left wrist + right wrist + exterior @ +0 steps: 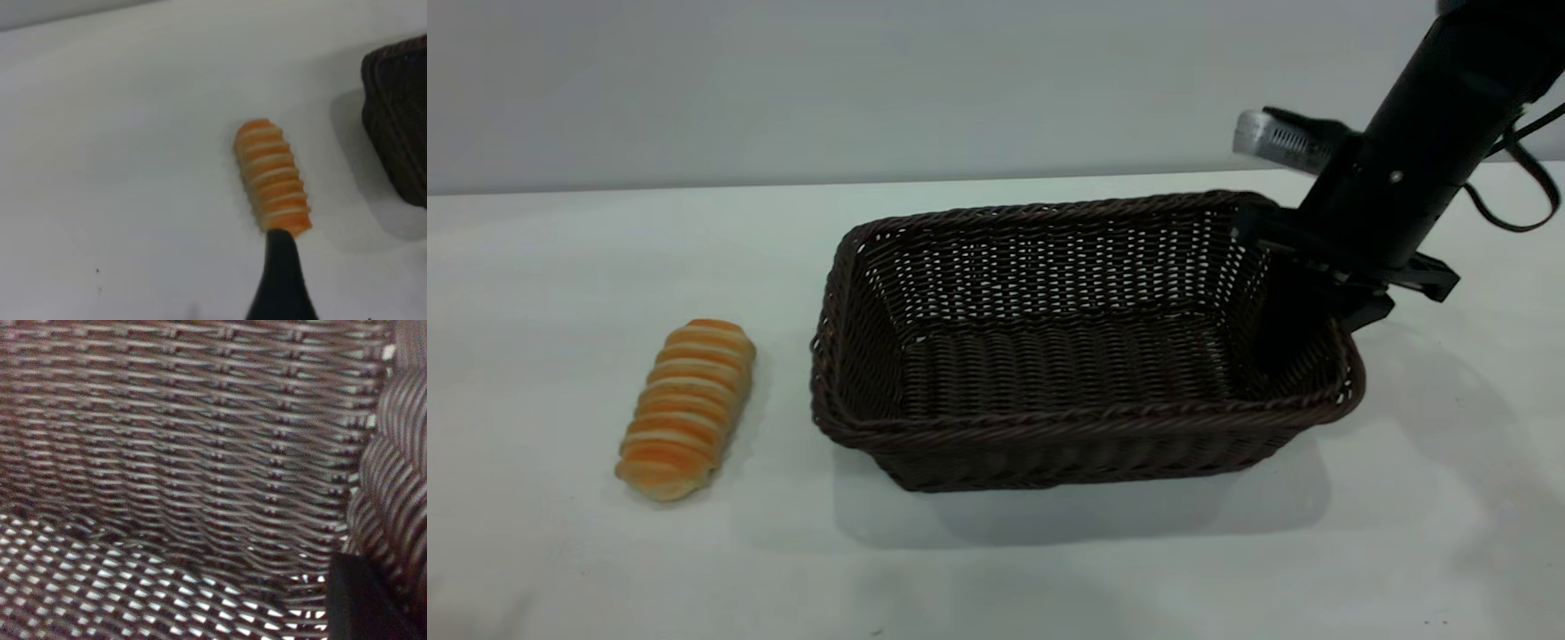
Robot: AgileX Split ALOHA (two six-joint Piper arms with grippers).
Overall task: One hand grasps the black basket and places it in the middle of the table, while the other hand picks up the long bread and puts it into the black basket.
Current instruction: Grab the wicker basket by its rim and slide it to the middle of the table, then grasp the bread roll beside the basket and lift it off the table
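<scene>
The black basket (1085,342) stood near mid-worktop, a rectangular dark brown-black wicker weave with sloping openwork sides and a braided rim. The long bread (686,408) lay well to its left, a small oblong golden-orange roll ridged with pale cream cross stripes, ends rounded. The right gripper (1303,298) was at the basket's right wall, one black finger inside, jaws seemingly clenched on that rim. The left gripper's dark finger (281,280) showed just beside the bread; whether its jaws were released I cannot tell. The worktop (996,569) was plain, smooth white-grey
</scene>
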